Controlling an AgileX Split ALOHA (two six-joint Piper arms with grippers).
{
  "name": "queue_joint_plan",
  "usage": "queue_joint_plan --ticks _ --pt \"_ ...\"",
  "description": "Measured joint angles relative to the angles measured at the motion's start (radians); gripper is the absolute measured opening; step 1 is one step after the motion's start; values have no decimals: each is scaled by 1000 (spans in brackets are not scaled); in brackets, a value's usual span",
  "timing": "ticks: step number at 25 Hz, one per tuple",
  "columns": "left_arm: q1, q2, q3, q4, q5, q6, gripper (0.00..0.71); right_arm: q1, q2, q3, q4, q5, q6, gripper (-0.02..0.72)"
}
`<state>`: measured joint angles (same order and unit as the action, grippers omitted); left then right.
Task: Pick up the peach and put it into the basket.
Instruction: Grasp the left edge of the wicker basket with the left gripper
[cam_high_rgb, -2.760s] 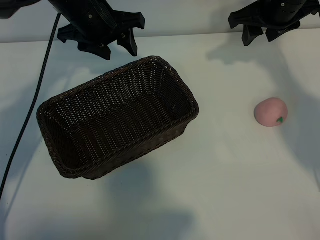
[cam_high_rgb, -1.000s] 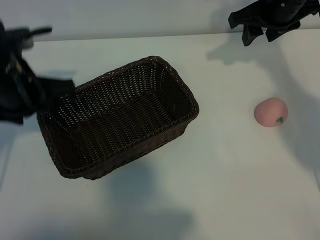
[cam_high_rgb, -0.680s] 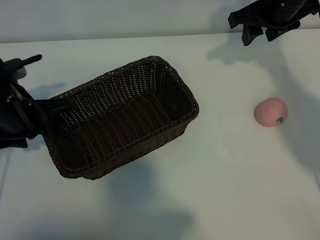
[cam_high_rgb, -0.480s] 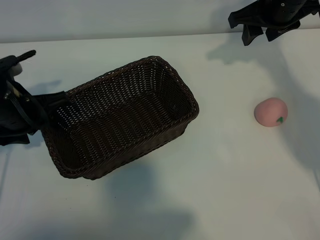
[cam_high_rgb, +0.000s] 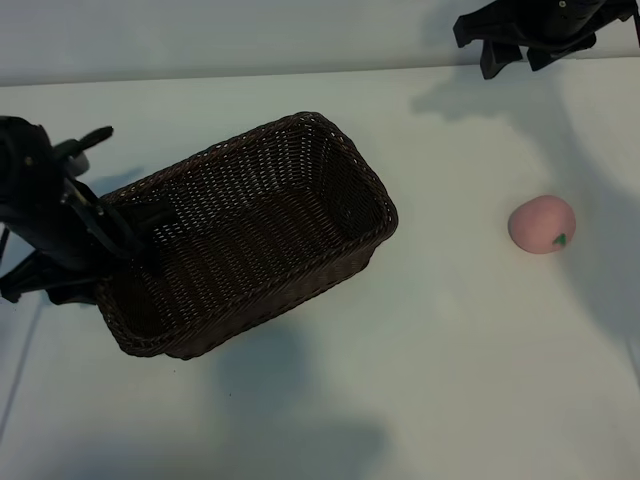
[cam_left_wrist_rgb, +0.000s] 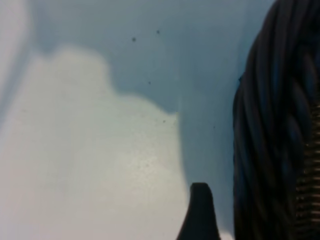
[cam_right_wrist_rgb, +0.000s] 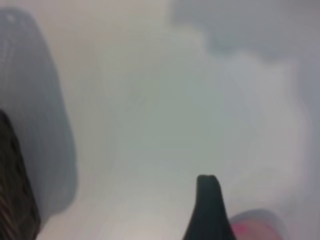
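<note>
Left gripper (cam_high_rgb: 120, 235) – jaws spread – straddles the basket (cam_high_rgb: 300, 215) rim at its left end; clamp there. Right gripper (cam_high_rgb: 520, 45), spread, hangs far right beyond the peach (cam_high_rgb: 541, 224).

White table (cam_high_rgb: 420, 380) fills the exterior view, plain matte surface with soft grey shadows across it, the darkest at the lower middle and along the right side. Pale wall strip (cam_high_rgb: 250, 35) runs along the far edge. Left wrist view: same table (cam_left_wrist_rgb: 100, 165), a few tiny dark specks on it.
</note>
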<state>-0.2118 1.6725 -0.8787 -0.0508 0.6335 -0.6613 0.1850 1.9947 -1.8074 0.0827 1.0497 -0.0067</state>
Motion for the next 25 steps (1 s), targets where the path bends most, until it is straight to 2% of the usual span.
queue_joint_plan --ticks 6,12,17,25 --pt "0 43 0 -41 -38 27 585 0 0 0 0 -58 0 515" --pt "0 43 1 -95 -39 104 585 0 0 0 24 -172 7 515" --pt "0 43 1 -98 -39 106 585 0 0 0 79 -79 16 515" --pt "0 43 1 -102 -39 106 585 0 2 0 72 29 15 515"
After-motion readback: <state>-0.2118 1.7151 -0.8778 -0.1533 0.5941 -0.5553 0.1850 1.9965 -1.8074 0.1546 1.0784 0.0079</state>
